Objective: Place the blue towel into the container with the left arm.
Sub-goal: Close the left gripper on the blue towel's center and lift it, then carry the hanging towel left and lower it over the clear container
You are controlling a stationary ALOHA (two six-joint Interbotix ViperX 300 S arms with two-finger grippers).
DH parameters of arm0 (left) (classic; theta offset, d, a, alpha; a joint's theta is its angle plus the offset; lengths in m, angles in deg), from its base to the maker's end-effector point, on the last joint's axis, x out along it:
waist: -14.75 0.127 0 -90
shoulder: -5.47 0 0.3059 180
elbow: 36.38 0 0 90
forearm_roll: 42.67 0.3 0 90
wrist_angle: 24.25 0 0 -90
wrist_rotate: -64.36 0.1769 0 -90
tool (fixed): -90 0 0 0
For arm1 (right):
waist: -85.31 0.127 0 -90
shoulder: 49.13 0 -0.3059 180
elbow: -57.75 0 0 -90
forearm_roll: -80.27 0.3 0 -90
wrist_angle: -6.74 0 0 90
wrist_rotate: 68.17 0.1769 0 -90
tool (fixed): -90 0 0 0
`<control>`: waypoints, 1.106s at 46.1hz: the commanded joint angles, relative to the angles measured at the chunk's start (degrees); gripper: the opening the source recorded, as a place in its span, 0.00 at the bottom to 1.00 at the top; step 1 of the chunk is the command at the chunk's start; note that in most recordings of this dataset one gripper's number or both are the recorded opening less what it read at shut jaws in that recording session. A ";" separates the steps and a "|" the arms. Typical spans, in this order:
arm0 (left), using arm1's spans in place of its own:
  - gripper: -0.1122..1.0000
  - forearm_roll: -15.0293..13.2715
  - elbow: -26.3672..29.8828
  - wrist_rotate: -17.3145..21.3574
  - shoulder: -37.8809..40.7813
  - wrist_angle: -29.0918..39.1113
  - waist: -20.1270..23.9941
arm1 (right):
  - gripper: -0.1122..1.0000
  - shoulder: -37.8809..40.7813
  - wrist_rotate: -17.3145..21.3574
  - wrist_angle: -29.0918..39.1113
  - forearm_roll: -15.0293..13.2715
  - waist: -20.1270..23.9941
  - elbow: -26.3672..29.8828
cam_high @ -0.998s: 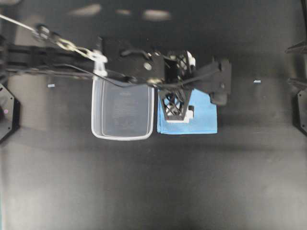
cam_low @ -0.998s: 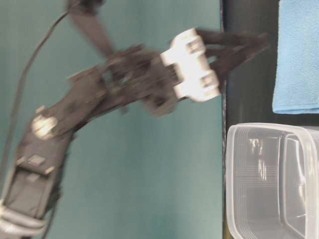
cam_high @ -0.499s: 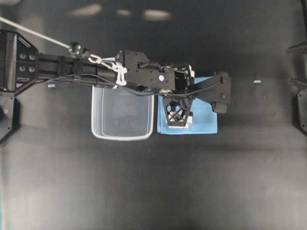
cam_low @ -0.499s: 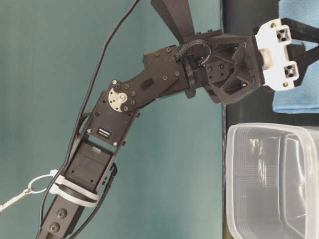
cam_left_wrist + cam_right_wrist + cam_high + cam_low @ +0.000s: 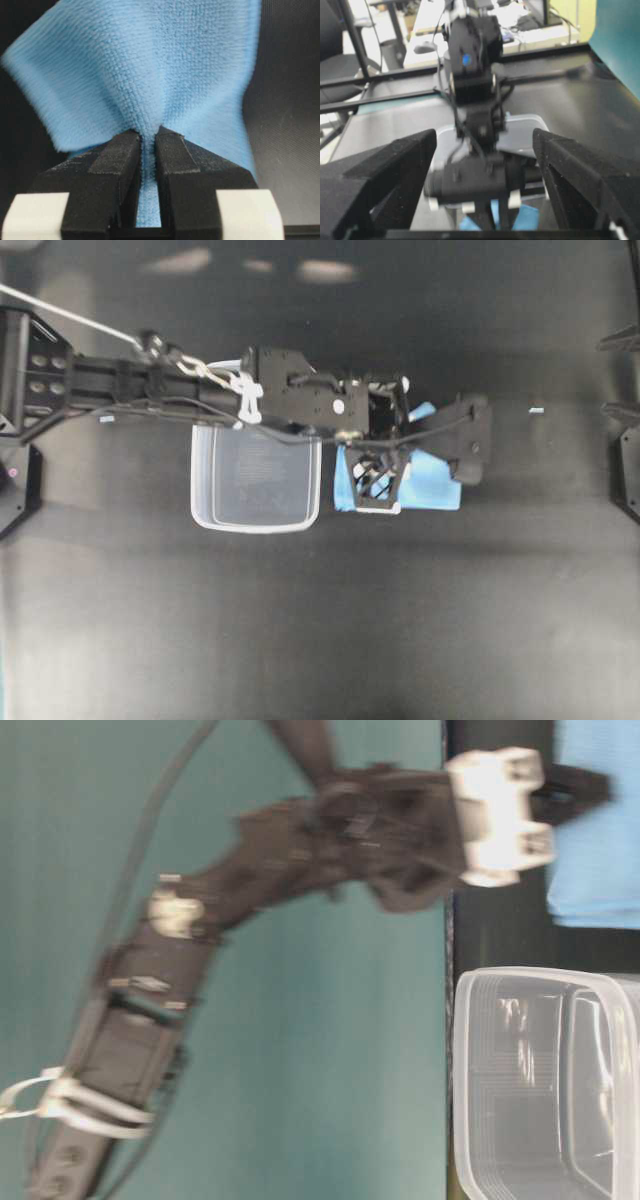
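Note:
The blue towel lies bunched on the black table just right of the container, a clear empty tub. My left gripper points down onto the towel's left half and is shut on a pinched fold of it. In the left wrist view the black fingers squeeze a ridge of the blue towel, and the cloth fans out beyond my left gripper. The table-level view shows the towel beside the container. My right gripper stands open and empty, facing the left arm from a distance.
The left arm's long link crosses above the container's far rim. A black camera mount overhangs the towel's right side. Arm bases sit at the left edge and right edge. Dark matte table spreads in front.
My left gripper has come down onto the towel and shut on a fold of it. The towel, flat before, is now bunched, with a far corner pulled up.

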 commanded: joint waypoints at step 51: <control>0.15 0.26 -23.29 -1.14 -37.35 14.41 0.97 | 0.78 0.70 0.09 -2.20 0.18 -0.18 0.26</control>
